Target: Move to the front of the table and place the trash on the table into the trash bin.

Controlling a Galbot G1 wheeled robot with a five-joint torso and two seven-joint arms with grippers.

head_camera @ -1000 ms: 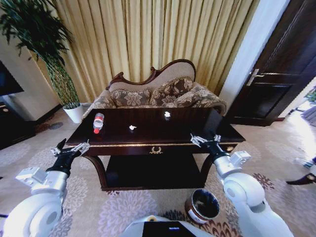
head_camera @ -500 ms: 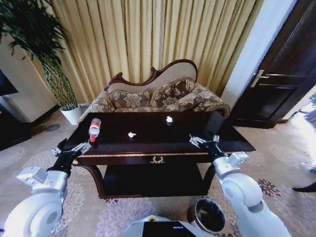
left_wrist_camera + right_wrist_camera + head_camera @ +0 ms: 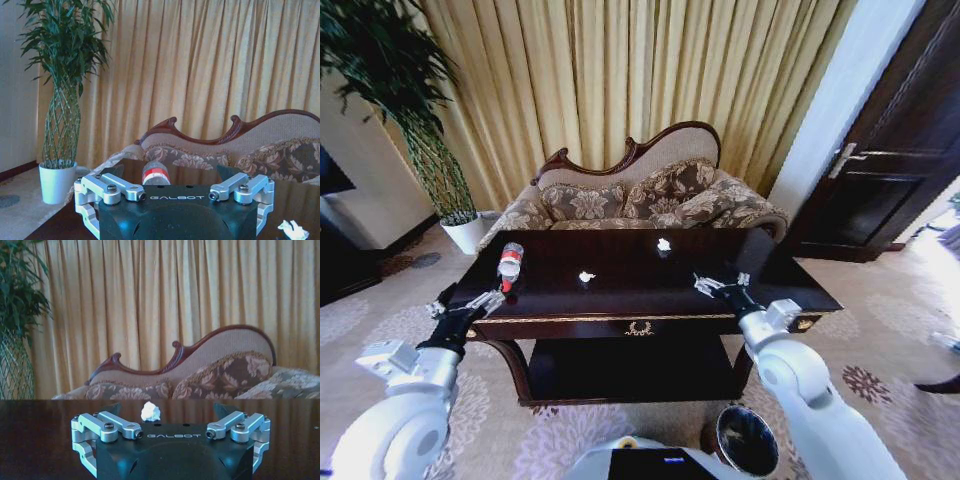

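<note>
while the robot stands at the front of the table, the head view puts the bottle at its left end, two white scraps mid-top, and the trash bin on the floor by the right arm.

left wrist view: left gripper spread wide, empty, facing the bottle.

right wrist view: right gripper spread wide, empty, aimed at the far scrap. picking looks next: reach, then close.
</note>
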